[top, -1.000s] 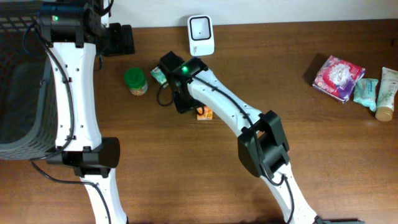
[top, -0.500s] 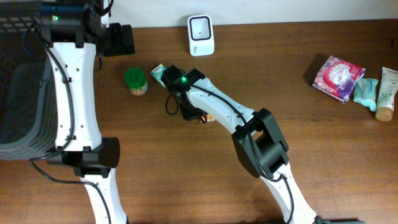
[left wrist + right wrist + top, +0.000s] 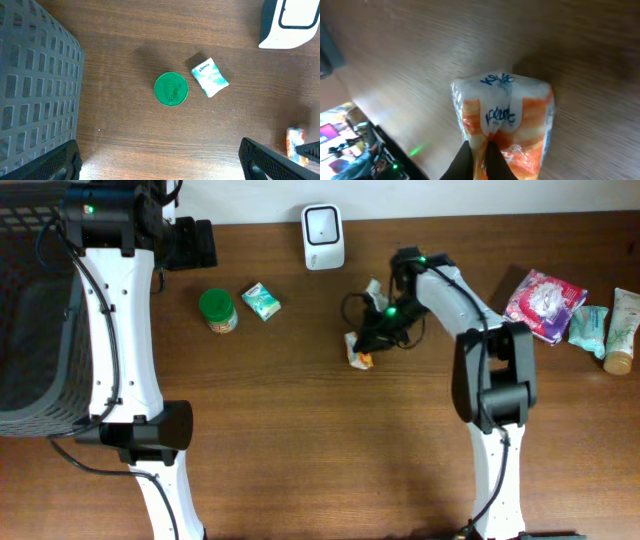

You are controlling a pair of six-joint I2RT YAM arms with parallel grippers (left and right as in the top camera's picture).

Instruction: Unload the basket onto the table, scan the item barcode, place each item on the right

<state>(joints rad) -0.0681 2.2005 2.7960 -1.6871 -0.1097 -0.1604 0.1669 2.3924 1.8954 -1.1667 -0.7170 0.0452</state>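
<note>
Orange-and-white tissue packet hangs from your right gripper over the table, nearer its back edge than its front and about midway between its left and right edges. The white scanner stands at the back edge, a little to the left of the packet and apart from it. In the right wrist view, the 2 fingers are pinched together on only a thin fold at one end of the packet, which bulges out beyond them. Whether it is clear of the wood, you cannot tell.

Your left gripper waits near the back-left corner with its jaws wide apart, holding nothing. A green-lidded jar and a small green packet lie between it and the scanner.

The likely risks:
- With so little of the soft wrapper gripped, a quick swing toward the scanner could let it slip out or twist.
- No barcode shows in any view, so the wrong face may meet the scanner window.
- A loose end could brush the scanner.
</note>
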